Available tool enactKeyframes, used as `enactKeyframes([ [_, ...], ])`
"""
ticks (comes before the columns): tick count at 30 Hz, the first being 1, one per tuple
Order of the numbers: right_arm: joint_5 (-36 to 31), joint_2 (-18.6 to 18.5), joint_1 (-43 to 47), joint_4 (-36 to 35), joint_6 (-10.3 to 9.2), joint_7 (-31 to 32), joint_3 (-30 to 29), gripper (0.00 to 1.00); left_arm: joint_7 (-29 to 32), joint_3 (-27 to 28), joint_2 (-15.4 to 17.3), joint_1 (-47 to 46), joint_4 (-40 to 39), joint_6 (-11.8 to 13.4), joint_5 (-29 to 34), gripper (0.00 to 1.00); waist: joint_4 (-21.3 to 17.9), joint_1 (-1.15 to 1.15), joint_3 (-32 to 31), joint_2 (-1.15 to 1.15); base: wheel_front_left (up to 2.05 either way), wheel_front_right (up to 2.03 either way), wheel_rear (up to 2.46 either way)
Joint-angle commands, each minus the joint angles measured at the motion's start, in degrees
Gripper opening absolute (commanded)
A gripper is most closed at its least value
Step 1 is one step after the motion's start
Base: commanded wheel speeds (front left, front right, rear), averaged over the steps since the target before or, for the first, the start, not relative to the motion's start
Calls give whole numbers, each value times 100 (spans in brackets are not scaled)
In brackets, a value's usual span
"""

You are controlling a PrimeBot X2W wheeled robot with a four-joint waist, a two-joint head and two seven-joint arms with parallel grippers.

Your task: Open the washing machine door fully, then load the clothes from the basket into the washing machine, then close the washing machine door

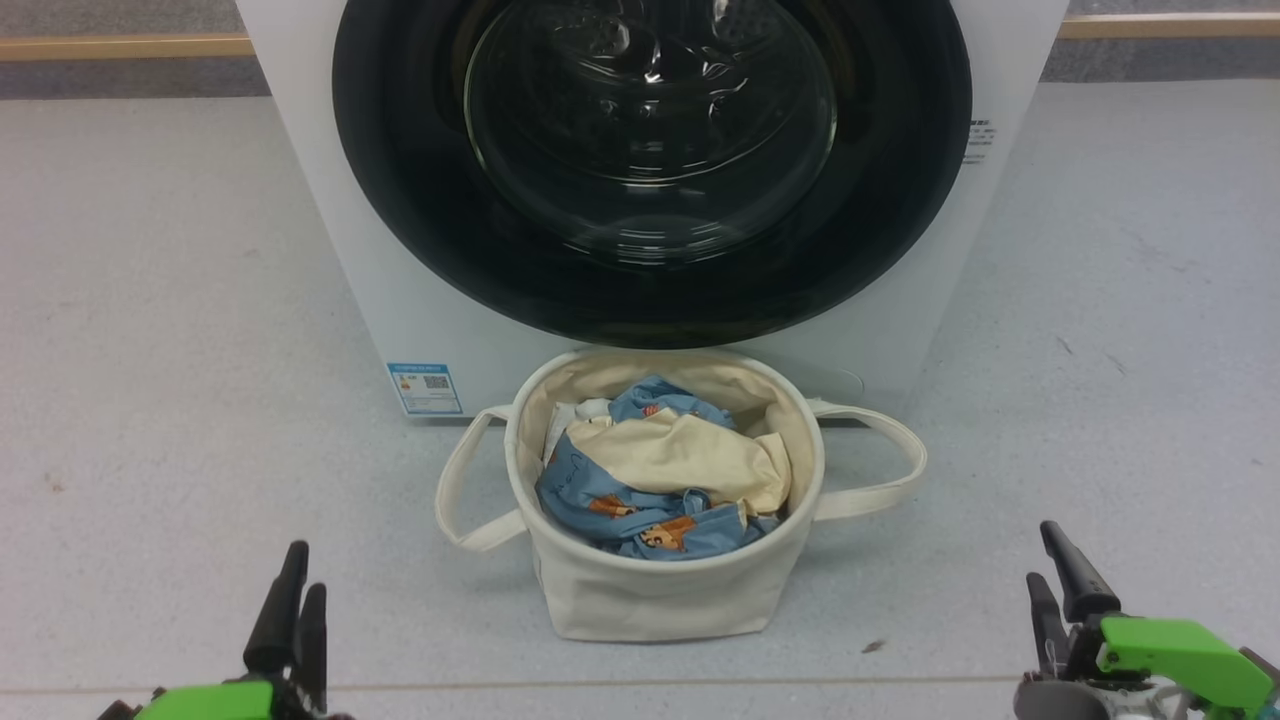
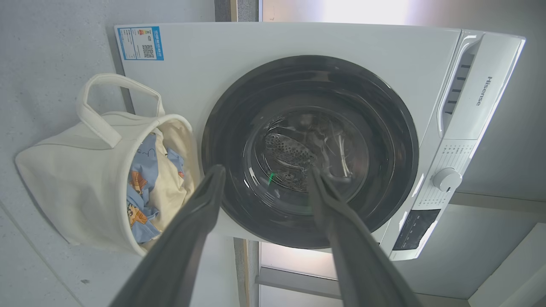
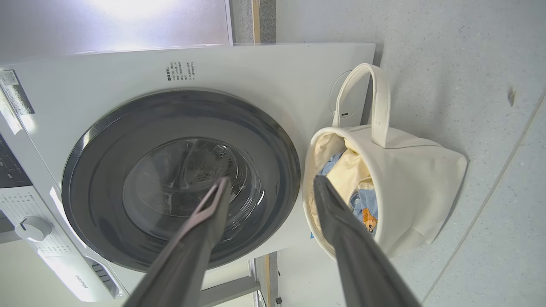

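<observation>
Glossy black rim and bulging glass: the washing machine door (image 1: 650, 150) sits shut, flush against the white front of the washing machine (image 1: 330, 250). It is straight ahead of both hands and higher than they hang. The task therefore stands at its first step, with the door not yet opened.

The left hand (image 1: 300, 590) and the right hand (image 1: 1040, 555) sit low and well apart, each spread wide, empty and touching nothing. Ahead of them, midway between the two, the basket (image 1: 660, 600) stands on the floor just beneath the door. The clothes (image 1: 660, 470) are heaped inside it: blue bear-print fabric and a cream-yellow garment.

The next move, I judge, calls for one hand to rise past the basket to the door's rim and find a place to pull. No handle or recess is plain from here, nor which side carries the hinge. The basket stands close under the door and may crowd its swing.
</observation>
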Motion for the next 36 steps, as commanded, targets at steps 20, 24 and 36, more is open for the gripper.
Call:
enactKeyframes([
  [20, -1495, -48, -655, -429, 0, -134, 118, 100, -519, -232, 357, -592, -198, -93, 972, 100, 82, -1, -13, 0, 0, 0, 0],
  [24, -2192, -68, -708, -477, 0, -153, 208, 100, -624, -344, 435, -633, -191, -82, 1455, 100, 101, -1, -16, 0, 0, 0, 0],
  [36, -3865, -14, -820, -427, 0, -203, 319, 100, -814, -660, 587, -677, -355, 73, 3273, 100, 151, -1, -15, 0, 0, 0, 0],
])
